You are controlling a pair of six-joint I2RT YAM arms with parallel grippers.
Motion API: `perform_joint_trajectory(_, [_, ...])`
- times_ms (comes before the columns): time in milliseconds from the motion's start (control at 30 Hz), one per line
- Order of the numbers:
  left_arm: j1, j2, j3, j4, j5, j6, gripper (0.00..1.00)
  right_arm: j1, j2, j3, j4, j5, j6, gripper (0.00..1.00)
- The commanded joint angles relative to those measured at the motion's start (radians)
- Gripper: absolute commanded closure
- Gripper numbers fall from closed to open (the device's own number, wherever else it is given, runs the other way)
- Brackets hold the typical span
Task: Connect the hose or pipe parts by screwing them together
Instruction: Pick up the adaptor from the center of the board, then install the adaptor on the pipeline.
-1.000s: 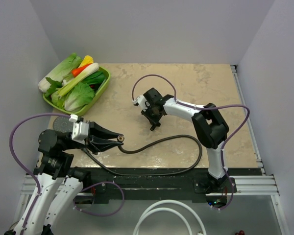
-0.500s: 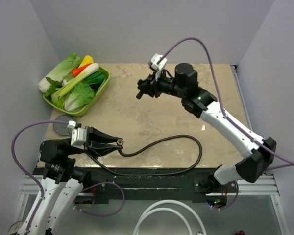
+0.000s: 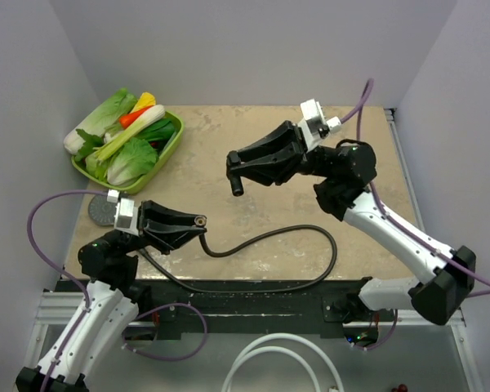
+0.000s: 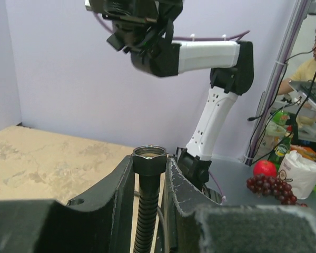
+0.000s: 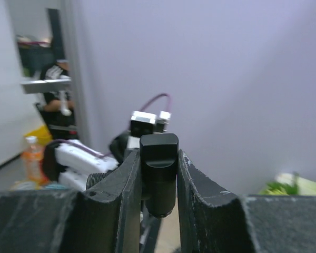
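Nothing screwed together yet; every joint left to do.
Near left: left tool [image 3: 198, 220] clamped narrow on end nut [image 4: 149, 154] of dark hose [image 3: 269, 237], nut mouth aimed up, lifted off counter [image 3: 327, 139]. Rest of hose looping along near edge.
Grey shower-head disc [image 3: 100, 210] flat on counter beside left arm, unattached.
Mid-counter, raised: right tool [image 3: 235, 173] pinching black T-fitting [image 5: 159, 174], forearm stretched left, well apart from nut.
Next, likely: line up fitting with nut.

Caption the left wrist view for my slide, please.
Left pincer holds the dark hose at its end nut, right arm in the background.
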Motion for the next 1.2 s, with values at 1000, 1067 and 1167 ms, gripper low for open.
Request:
perform_joint_trajectory(1000, [0.007,0.011,0.092,0.376,-0.081,-0.245,1.00,0.282,0.439,0.298,0.978,-0.163,0.696,1.00])
perform_joint_trajectory(1067, [0.007,0.014,0.095,0.373,-0.083,-0.244,1.00,0.284,0.434,0.288,0.978,-0.164,0.691,1.00])
perform_joint_trajectory(1167, [0.007,0.018,0.096,0.364,-0.093,-0.241,1.00,0.285,0.436,0.273,0.978,-0.164,0.665,1.00])
